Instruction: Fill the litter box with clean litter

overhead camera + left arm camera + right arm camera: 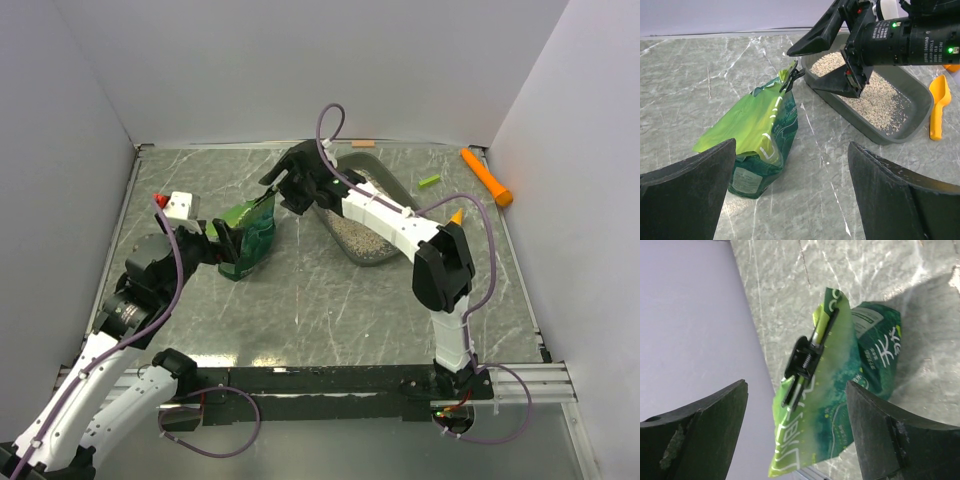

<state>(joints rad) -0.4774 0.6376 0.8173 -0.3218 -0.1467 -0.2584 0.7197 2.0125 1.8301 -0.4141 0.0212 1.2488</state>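
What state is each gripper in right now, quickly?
Left gripper: open, holding nothing.
Right gripper: open, near the green bag's clipped top, holding nothing.

white arm segments (385, 215) with black joints (443, 268), purple cables (487, 250) looping alongside — right hand with black wedge fingers (687, 187), green lights (894, 24) on a black wrist housing (920, 45)

**Top external:** fixed high above the near edge, looking down on the whole worktop (330, 310). **Left wrist:** low and near, looking out between the fingers of the left claw (792, 150) at the green bag (760, 135) and litter box (920, 107). **Right wrist:** rolled sideways, close on the green bag's clipped top. All three views share the green bag
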